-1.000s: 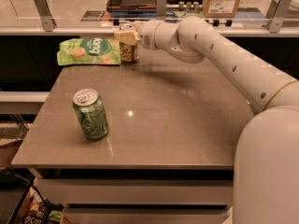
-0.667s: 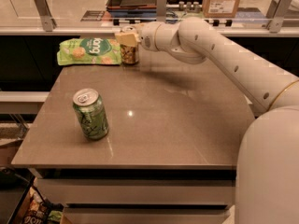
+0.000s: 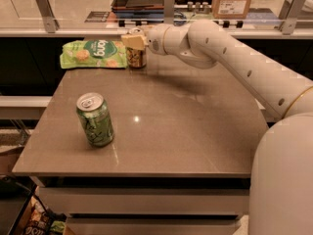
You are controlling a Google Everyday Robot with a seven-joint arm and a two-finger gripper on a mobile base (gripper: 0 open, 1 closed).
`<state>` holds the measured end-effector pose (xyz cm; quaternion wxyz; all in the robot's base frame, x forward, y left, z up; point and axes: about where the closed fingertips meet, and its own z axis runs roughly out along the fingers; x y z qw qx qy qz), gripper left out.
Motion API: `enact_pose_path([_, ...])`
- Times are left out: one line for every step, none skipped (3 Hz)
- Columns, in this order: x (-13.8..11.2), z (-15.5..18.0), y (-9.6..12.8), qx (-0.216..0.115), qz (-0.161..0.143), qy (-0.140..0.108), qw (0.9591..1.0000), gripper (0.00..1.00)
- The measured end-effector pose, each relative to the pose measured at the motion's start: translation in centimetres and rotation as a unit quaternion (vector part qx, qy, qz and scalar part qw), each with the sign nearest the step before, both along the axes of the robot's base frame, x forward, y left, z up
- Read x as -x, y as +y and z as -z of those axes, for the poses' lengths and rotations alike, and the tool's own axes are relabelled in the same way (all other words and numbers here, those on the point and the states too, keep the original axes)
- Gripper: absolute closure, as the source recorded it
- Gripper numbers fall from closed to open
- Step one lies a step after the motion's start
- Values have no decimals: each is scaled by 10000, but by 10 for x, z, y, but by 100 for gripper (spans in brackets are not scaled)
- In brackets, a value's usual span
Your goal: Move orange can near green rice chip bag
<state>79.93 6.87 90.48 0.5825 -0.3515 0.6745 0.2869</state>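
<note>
As it lets go of the orange can (image 3: 136, 58), the hand (image 3: 134, 41) sits beside the green bag (image 3: 93, 54).

We see the robot's smooth white jointed arm (image 3: 234, 58) rising from its bulky white body (image 3: 283, 180) at the lower right. It stretches leftward, nearly level, across the far side of the grey-brown bench (image 3: 171, 131). Its rounded wrist (image 3: 164, 38) points left, and the pale tan two-finger gripper (image 3: 133, 41) sits low over the bench's far left edge.
</note>
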Motion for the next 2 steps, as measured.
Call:
enact_pose_path([0,1,3,-3,-20,5,10000,57])
enact_pose_path([1,1,5,-5,-36,9,10000,35])
